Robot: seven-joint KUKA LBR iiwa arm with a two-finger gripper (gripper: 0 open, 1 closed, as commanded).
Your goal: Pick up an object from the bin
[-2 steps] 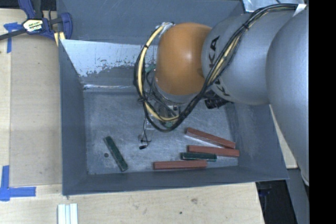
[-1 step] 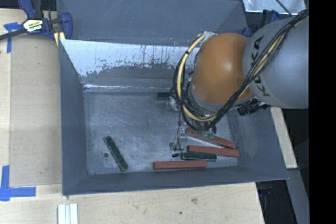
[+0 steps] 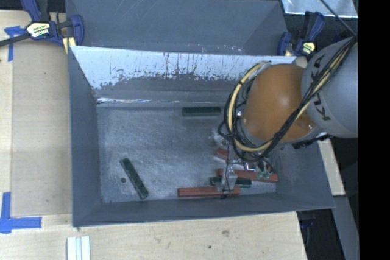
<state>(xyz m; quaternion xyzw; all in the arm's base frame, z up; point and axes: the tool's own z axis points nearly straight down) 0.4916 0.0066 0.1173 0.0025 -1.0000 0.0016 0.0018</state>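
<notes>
A grey metal bin with sloping, matt walls is seen from above. Its flat floor is speckled and scuffed, and dark scratch marks run along the top of the back wall.

At least six slim, straight-edged pieces are spread over the floor, among them:
- A long reddish-brown bar is laid flat along the foot of the front wall, right of the middle.
- A shorter reddish piece is found just beside it, towards the front right corner.
- A dark green bar is laid level against the foot of the back wall.
- A second dark green bar is set at a slant in the front left part of the floor, well apart from the rest.

The arm, a smooth silver-grey tube, is brought in from the right and bent down into the bin. Its wrist is capped by a rounded, glossy orange cover, around which black and yellow cables are looped.

The claw is pointed down at the floor near the front wall, at the right end of the long reddish-brown bar, with the shorter reddish piece close on its right. Whether the claw is spread or pressed together cannot be told, nor whether the bar is touched or gripped by it.
</notes>
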